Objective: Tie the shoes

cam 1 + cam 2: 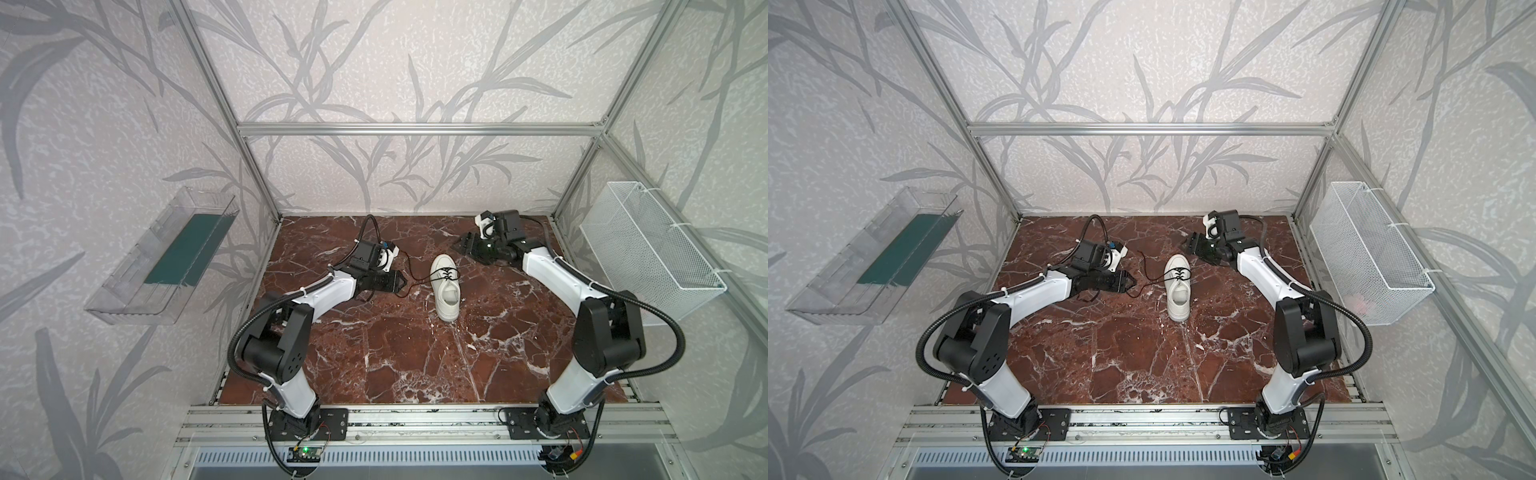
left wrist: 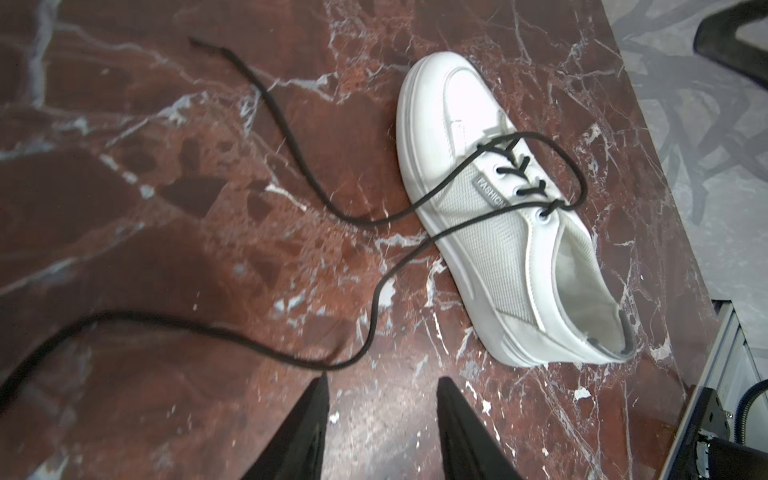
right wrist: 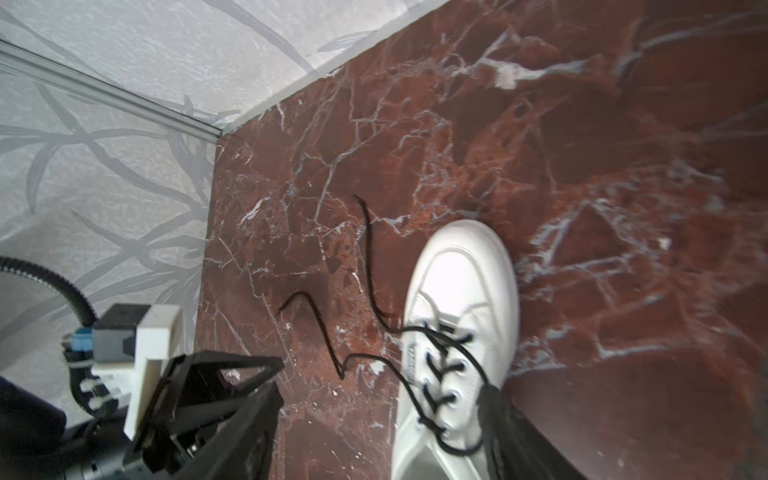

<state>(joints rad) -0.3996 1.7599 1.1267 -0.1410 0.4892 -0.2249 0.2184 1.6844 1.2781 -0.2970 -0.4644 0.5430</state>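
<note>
Enclosing everything, pale walls [image 1: 374,62] printed with grey leaves rise beyond both claws, braced by an aluminium frame [image 1: 415,129]. Below lies the table [image 1: 415,361], a glossy red-brown marble pattern veined in white. It looks hard and slick, so I judge the shoe could slide if a lace is tugged sideways. A white wire basket [image 1: 648,249] hangs on the wall outboard of the right claw and a clear tray [image 1: 166,257] outboard of the left. Both are well apart from the work.

The left claw [image 1: 405,282] sits low over the table with its fingers apart and nothing between them. The right claw [image 1: 463,245] is also spread wide and empty, pointing down at the toe end. The two likely flank the shoe so that each can take one lace.

The shoe [image 1: 446,291], a white low-top, stands upright on its sole between the claws, its toe near the right one. It is laced but untied, so the knot is not yet begun.

Both laces [image 2: 374,222] trail off towards the left claw, and one curve lies just ahead of a left fingertip [image 2: 320,395]. In the right wrist view a small loop sits by one finger [image 3: 494,411], though blur hides whether they touch.
</note>
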